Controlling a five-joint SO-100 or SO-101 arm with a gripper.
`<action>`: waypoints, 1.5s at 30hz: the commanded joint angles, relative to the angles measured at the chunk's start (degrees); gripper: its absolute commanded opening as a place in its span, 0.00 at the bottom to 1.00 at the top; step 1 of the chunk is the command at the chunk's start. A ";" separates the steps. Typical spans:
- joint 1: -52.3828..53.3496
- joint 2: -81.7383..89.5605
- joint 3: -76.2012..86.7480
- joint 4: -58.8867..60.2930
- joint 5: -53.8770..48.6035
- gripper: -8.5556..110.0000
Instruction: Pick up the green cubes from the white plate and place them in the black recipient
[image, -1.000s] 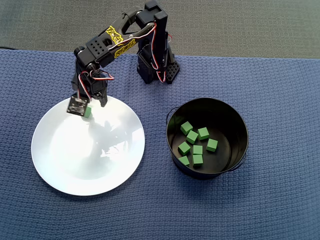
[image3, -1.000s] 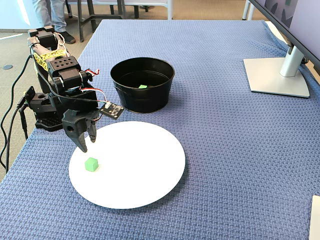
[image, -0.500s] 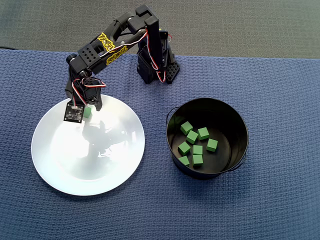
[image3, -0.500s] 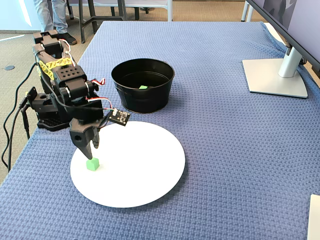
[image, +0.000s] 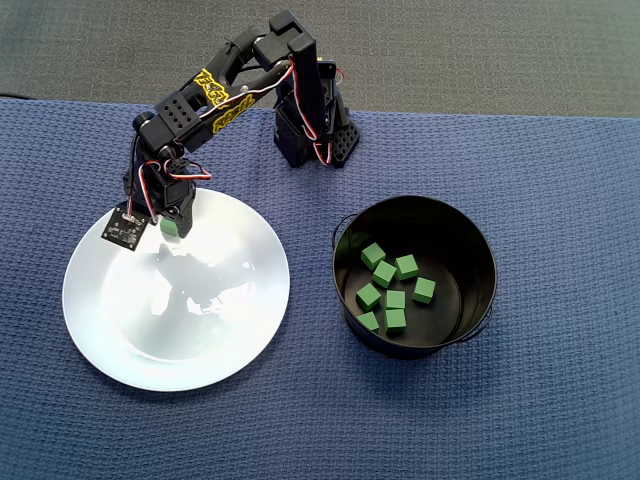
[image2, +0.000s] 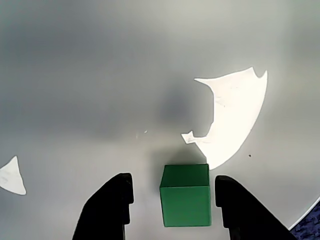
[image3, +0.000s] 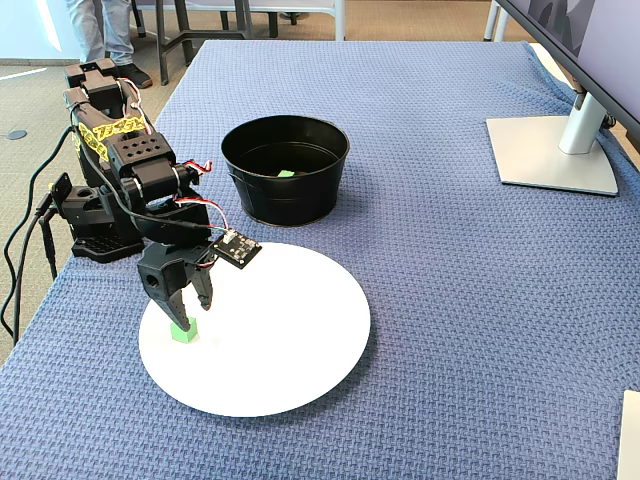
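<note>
Right now the gripper (image2: 172, 200) straddles the last green cube (image2: 185, 195) near the rim of the white plate (image: 230, 340), jaws apart with a gap either side of the cube, nearer the right finger in the wrist view. Closing should trap it. Eight cubes (image: 385, 274) already lie in the black bucket (image: 470, 250), well apart across bare blue cloth (image: 560, 200), nothing between

The arm reaches toward the overhead view's left side, end effector (image2: 172, 200) pointing down, fingers (image2: 112, 205) parted.
</note>
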 joint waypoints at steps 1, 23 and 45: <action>1.05 1.41 -0.53 -1.05 -0.09 0.19; 3.60 1.67 5.54 -7.03 -7.56 0.21; 3.25 0.70 6.59 -8.00 -7.65 0.07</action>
